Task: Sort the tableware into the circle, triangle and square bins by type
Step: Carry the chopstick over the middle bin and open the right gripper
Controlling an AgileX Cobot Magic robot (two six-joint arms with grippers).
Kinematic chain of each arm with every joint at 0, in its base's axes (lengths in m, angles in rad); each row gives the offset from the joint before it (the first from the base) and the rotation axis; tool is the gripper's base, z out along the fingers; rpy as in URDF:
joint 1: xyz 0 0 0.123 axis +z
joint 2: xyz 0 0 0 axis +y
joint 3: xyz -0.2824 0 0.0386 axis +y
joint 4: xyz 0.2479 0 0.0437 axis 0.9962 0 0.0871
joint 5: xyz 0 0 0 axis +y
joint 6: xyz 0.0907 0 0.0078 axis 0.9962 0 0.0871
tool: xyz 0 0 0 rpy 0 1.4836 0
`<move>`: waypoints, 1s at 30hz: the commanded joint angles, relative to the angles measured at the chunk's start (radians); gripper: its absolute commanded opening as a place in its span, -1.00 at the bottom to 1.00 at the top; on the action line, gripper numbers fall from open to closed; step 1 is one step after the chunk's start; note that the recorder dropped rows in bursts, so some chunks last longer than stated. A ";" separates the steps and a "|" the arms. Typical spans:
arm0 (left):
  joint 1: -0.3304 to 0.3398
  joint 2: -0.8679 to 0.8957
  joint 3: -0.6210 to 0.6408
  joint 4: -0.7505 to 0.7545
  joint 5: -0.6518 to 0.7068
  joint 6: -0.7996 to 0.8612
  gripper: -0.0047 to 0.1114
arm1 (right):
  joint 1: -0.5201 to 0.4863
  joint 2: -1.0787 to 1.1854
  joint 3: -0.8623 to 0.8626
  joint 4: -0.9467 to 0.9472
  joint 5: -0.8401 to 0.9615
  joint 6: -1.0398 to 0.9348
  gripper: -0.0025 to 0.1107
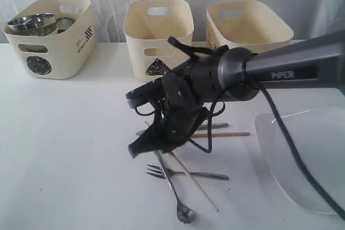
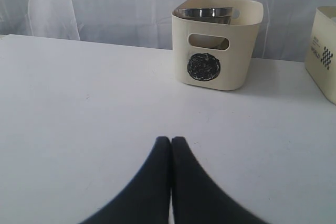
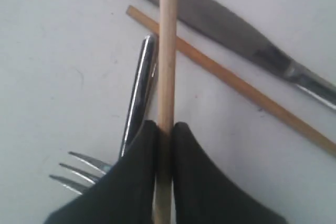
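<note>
Chopstick (image 3: 167, 66): right jaws clamping its shaft, centre of right wrist frame; stick crossing over second chopstick (image 3: 236, 85) and knife (image 3: 226, 30). Spoon (image 3: 139, 98) handle and fork (image 3: 102, 167) lying beside it on counter (image 1: 70, 133). Plate (image 1: 307, 154) sitting lower right of exterior frame. Circle bin (image 1: 54, 47) standing upper left, holding steel vessels (image 1: 32, 23). Left jaws pressing together, gripping nothing.

Plate (image 1: 310, 160) cut off at the right edge, knife (image 1: 218, 125) mostly hidden behind the arm (image 1: 291, 68), chopstick (image 3: 167, 51) shaft gripped in the right pincer (image 3: 165, 126).
</note>
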 commanded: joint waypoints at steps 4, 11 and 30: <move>0.002 -0.005 0.003 -0.007 -0.003 -0.008 -0.92 | -0.023 -0.221 0.052 0.036 -0.194 0.005 -0.96; 0.002 -0.005 0.003 -0.007 -0.003 -0.008 -0.92 | -0.132 -0.383 0.171 0.079 -0.698 0.142 -0.96; 0.002 -0.005 0.003 -0.007 -0.003 -0.005 -0.92 | -0.390 -0.088 -0.045 0.254 -1.203 0.325 -0.96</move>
